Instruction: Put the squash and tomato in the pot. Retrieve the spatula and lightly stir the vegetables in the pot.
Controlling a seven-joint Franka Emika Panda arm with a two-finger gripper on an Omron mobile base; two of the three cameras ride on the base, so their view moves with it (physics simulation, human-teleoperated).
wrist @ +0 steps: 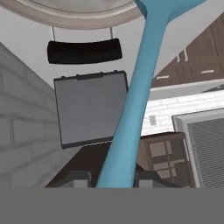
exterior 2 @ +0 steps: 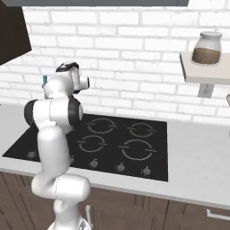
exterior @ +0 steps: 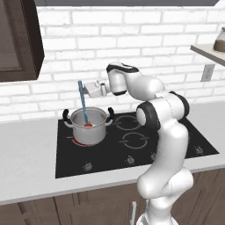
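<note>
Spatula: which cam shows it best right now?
Left base view: the whole spatula stands in the pot, its handle top at the gripper. Hand view shows a close-up of the handle running between the fingertips. Right base view shows a teal sliver behind the arm.

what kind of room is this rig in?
A rendered home kitchen, by the look of it: a black five-burner cooktop set in a grey counter, a white brick wall behind, dark wood cabinets, and a steel pot on a burner.
</note>
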